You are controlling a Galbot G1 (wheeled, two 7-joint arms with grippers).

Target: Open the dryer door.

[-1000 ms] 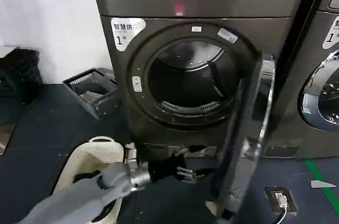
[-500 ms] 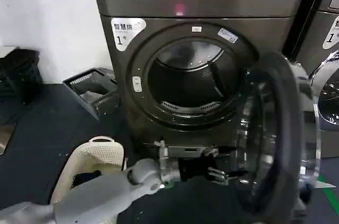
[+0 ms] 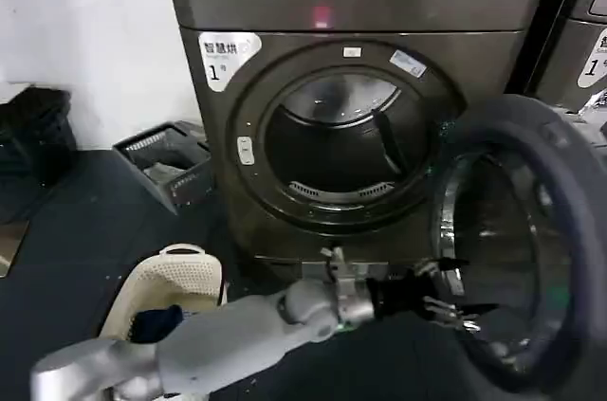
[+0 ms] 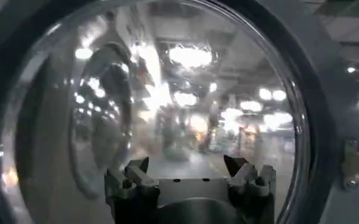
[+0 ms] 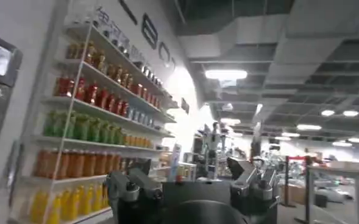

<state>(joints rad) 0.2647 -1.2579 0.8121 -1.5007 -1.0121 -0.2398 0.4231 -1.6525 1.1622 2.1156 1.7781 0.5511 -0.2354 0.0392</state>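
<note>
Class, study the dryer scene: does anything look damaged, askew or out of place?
Nothing stands out. The large round chrome-ringed dryer door hangs swung wide open on the big dark grey-brown dryer, with the open left gripper at its inner side; drum looks intact.

White laundry basket point(image 3: 180, 280) bottom left on the dark floor, grey crate point(image 3: 166, 162) by the wall, second machine point(image 3: 583, 31) far right.

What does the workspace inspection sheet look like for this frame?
Surface: dark floor.
Job's things: dryer, red light lit; door swung wide open, inner side facing the camera, drum visible.
Clutter: white basket lower left; grey crate by the wall.
Grippers: left gripper open at the door's inner glass; right gripper open, facing store shelves.
Cables: nothing seen.
Surroundings: second machine at right.
</note>
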